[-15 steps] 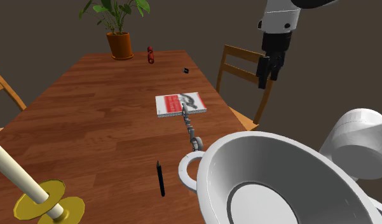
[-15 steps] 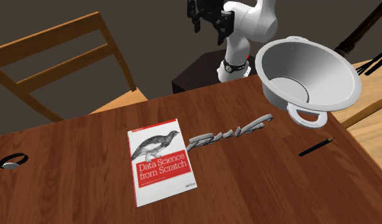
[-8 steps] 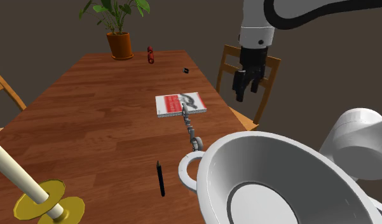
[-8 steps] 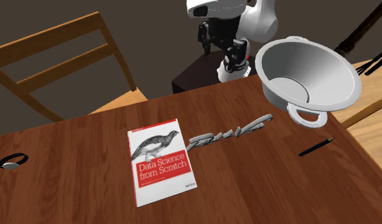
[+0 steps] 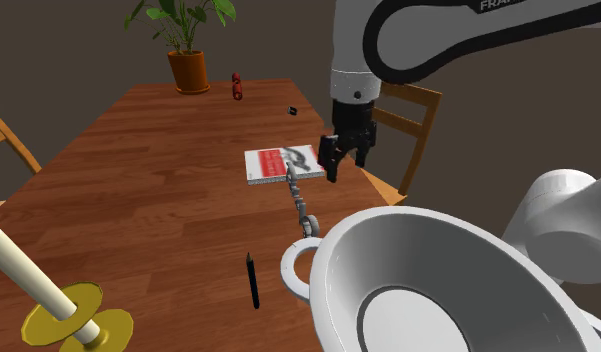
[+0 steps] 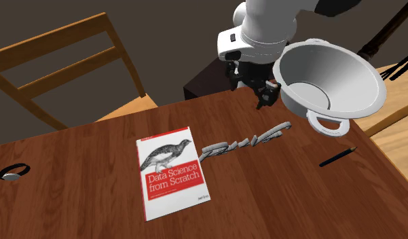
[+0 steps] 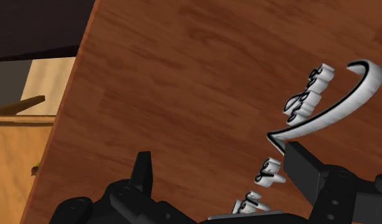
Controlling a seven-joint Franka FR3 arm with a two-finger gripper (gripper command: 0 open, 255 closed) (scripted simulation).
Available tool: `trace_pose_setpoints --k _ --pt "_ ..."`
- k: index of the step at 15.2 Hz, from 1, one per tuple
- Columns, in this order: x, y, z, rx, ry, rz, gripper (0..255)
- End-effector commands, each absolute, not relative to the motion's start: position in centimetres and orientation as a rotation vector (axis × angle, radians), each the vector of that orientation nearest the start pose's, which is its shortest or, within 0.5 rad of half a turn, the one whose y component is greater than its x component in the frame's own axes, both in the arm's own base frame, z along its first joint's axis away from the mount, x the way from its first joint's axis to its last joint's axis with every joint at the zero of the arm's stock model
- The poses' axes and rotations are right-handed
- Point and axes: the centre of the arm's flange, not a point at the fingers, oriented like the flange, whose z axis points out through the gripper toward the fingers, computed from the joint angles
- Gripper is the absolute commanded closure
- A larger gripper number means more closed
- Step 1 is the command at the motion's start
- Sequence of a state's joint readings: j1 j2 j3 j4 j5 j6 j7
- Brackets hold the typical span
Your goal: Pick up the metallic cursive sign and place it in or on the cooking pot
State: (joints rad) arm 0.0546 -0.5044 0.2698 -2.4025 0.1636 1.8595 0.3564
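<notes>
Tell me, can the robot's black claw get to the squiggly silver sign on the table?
Probably yes. The gripper hangs open above the table, close beside the cursive sign, and nothing lies on the sign. The book and the pot sit at its ends, leaving its middle free.

Table (image 5: 158,180) showing reddish-brown wood grain, smooth, faintly shining. Cursive sign (image 6: 246,143) gleaming silvery, metal-like. Pot (image 6: 358,75) looking plain white-grey, smooth, matt. Chair (image 6: 53,46) showing paler wood. Book (image 6: 172,170) cover looking smooth, paper-like. Gripper (image 5: 345,168) looking matt black; arm (image 5: 458,40) shell shining white.
</notes>
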Motion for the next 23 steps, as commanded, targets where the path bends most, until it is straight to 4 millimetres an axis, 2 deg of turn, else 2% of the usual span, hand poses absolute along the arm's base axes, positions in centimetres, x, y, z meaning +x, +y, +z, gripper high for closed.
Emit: trace_pose_setpoints --k 1,7,15,22,23 --pt "38.1 16.7 47.6 -3.119 0.203 0.074 0" --pt "41.6 22.5 44.9 -3.104 0.249 0.037 0" --pt "41.5 22.6 40.9 -3.104 0.249 0.037 0" --pt "41.5 22.6 40.9 -3.104 0.249 0.038 0" --pt "41.5 22.6 40.9 -3.104 0.249 0.038 255"
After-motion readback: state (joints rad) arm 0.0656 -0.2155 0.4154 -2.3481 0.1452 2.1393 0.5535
